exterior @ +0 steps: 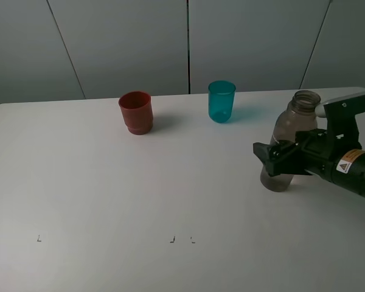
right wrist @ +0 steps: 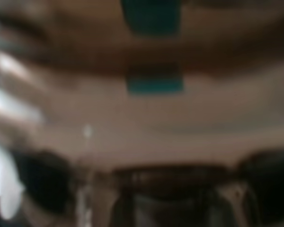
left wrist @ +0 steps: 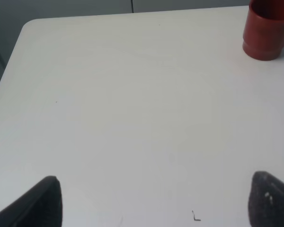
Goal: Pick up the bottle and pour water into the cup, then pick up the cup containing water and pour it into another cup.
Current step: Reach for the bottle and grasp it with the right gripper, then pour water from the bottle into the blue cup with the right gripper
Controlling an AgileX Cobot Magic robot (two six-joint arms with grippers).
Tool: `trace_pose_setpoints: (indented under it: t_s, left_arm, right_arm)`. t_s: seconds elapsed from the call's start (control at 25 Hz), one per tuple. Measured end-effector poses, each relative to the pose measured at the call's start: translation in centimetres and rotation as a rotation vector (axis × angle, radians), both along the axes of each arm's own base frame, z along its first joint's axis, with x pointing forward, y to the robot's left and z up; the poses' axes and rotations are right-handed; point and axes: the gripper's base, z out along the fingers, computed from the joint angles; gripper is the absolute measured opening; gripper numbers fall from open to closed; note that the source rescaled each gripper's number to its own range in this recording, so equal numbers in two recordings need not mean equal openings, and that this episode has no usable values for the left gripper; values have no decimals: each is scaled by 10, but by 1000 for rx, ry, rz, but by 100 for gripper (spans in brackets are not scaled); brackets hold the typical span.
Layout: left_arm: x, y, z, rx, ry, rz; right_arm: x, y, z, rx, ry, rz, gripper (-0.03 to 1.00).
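Where the worktop runs back to its far edge, two cups stand upright and well apart: red cup left of centre, teal cup right of centre. Grey wall panels rise behind that edge. A few small dark marks lie near the near edge. Bottle: toward the right edge, nearer than the teal cup and apart from it, upright, uncapped, base on the worktop. Contents: the bottle's smoky wall looks darker low down, but the fill level is not readable. The red cup is opaque with its inside in shadow, so cannot tell; the teal cup gives no reading either. Right gripper reaches in from the right edge at the bottle's lower body, jaws spread wide, one finger on each side of the bottle; contact with its wall cannot be told. The right wrist view is blurred, with the bottle filling it and dark fingers at either side. Left gripper hangs over bare worktop, jaws wide apart, holding nothing.
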Motion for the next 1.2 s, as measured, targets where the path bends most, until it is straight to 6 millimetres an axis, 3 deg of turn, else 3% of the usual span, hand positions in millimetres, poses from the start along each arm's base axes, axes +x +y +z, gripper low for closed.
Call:
trace_pose_setpoints:
  t_s: [0.4, 0.44, 0.52, 0.56, 0.6, 1.2]
  left_arm:
    - [0, 0, 0, 0, 0, 0]
    - [0, 0, 0, 0, 0, 0]
    - [0, 0, 0, 0, 0, 0]
    - [0, 0, 0, 0, 0, 0]
    - [0, 0, 0, 0, 0, 0]
    - [0, 0, 0, -6, 0, 3]
  right_arm:
    - [6, 2, -1, 9, 0, -3, 98]
    - [6, 2, -1, 9, 0, -3, 88]
    - [6, 2, -1, 9, 0, -1, 45]
    - [6, 2, -1, 9, 0, -3, 17]
    - [6, 2, -1, 10, 0, -3, 0]
    - [5, 3, -2, 4, 5, 15, 0]
